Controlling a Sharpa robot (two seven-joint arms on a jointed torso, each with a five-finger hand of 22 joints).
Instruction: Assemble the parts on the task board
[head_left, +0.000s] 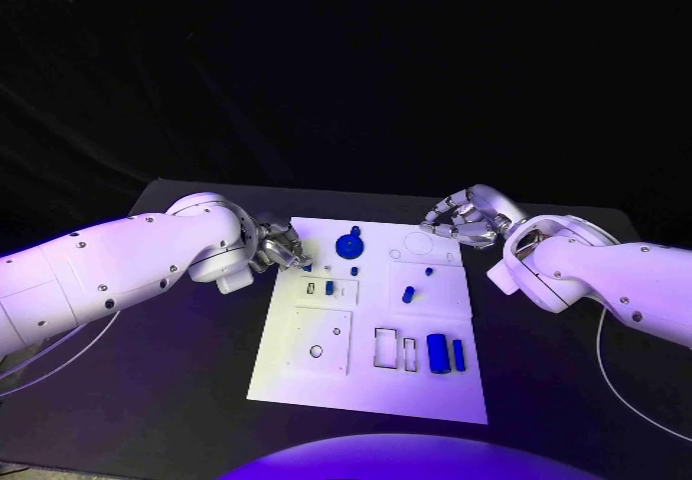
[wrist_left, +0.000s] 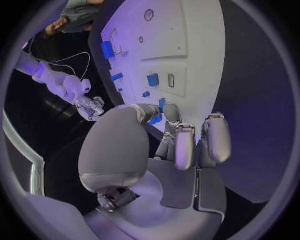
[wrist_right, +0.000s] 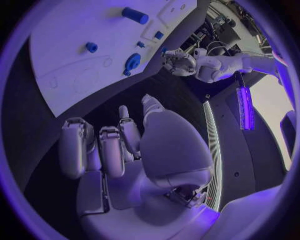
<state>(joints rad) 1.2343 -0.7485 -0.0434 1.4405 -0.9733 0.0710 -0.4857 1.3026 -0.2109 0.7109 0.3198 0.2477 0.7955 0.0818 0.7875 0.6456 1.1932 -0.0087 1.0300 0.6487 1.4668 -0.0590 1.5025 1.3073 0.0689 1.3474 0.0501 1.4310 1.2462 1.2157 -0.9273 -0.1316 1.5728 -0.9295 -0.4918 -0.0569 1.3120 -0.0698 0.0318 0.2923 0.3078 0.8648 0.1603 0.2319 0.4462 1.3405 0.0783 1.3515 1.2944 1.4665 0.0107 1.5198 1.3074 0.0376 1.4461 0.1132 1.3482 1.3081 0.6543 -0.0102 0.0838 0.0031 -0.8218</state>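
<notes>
While the task board (head_left: 368, 375) lay mid-frame on the counter (head_left: 159, 400), your left robot hand (head_left: 277, 245) hung at its upper left edge and your right robot hand (head_left: 464, 215) at its upper right corner, the left closed on a small blue part, the right loosely curled and empty. Blue parts (head_left: 437, 353) sat lower right. Bare counter flanked both sides. The left wrist view showed fingers (wrist_left: 185, 146) overhanging the board's edge.

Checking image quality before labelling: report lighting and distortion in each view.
Head view: violet light on the white board, surroundings black, edges straight. Left wrist view: fisheye bends the board's edge, left hand looms large. Right wrist view: same bending, right hand close.
</notes>
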